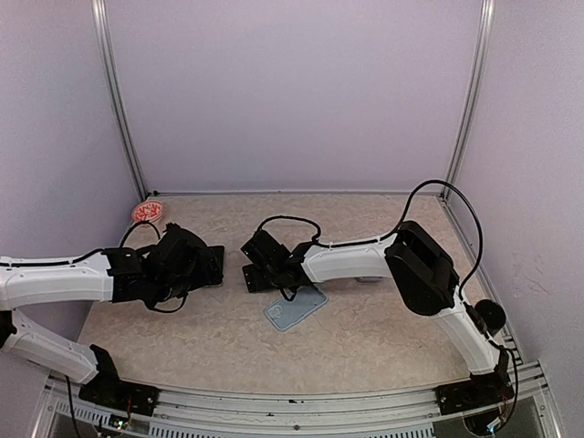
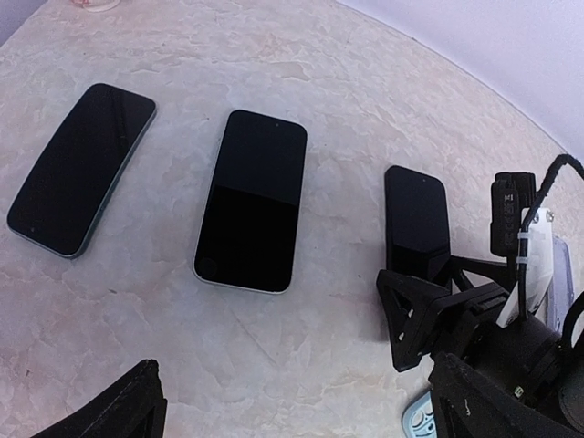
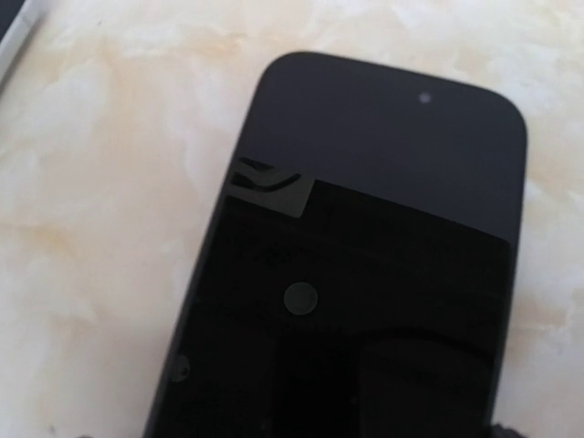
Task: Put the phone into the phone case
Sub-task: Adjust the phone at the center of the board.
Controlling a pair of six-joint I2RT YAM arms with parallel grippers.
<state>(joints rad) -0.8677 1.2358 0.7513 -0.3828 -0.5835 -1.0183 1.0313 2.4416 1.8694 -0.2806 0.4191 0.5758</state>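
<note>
While the right claw point(image 1: 252, 263) hung low over the desk point(image 1: 365, 347) with its two prongs standing apart, the phone point(image 3: 365, 274) lay flat and screen-up directly beneath it, resting on the marbled surface; whether either prong touched its edges could not be told. From the right wrist, that phone nearly filled the frame, showing a rounded far end and a small dot near that end, while the claw's own prongs hardly showed at all. The left wrist view gave what that close look lacked. It showed the phone as the rightmost of three dark ones lying in a row, its near end hidden behind the right claw. A second phone point(image 2: 253, 201) lay beside it and a third phone point(image 2: 82, 169) lay farther left, all three apart from one another. From above, the phones were mostly covered by the two claws, but only that view showed the whole phone case point(image 1: 295, 308). It was pale blue and lay flat on the desk just on the near side of the right claw, a little to its right. Only a corner of the case peeped in at the bottom edge of the left wrist view. The left claw point(image 1: 196, 263), its prongs spread wide with nothing between them, hovered to the left of the right one. A red round disc point(image 1: 148, 212) sat at the desk's far left corner.
</note>
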